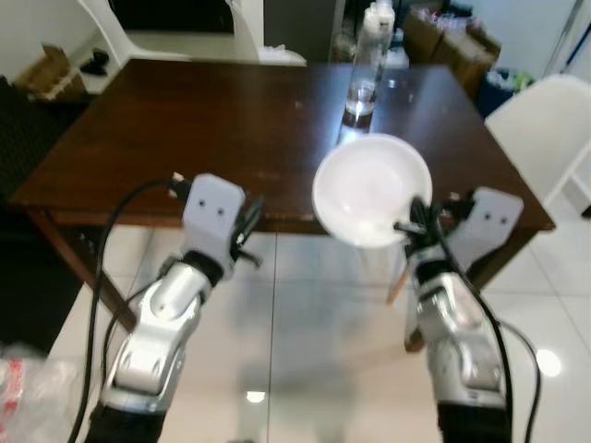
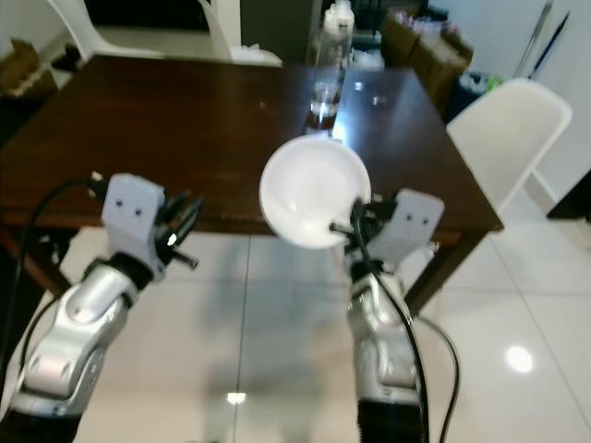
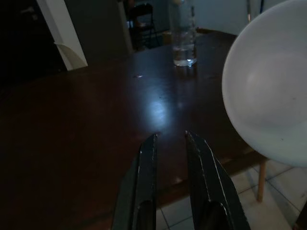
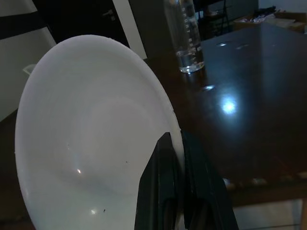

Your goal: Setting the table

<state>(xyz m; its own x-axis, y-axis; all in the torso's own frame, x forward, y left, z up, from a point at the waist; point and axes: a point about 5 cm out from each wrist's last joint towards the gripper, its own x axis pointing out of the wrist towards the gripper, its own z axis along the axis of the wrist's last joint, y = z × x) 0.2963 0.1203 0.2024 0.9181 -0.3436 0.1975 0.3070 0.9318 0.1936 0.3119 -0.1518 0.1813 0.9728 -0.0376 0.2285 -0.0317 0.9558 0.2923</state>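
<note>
Both silver arms reach out over the tiled floor (image 1: 295,305) toward the near edge of a dark wooden table (image 1: 185,120).

Right gripper (image 4: 176,143) pinches the rim of a white bowl (image 1: 371,189), holding it tilted at the table's front edge. Left gripper (image 3: 170,139) hangs empty beside it, fingers slightly parted. A clear water bottle (image 1: 365,65) stands upright farther back on the table, and a white chair (image 1: 545,129) sits at the right.
</note>
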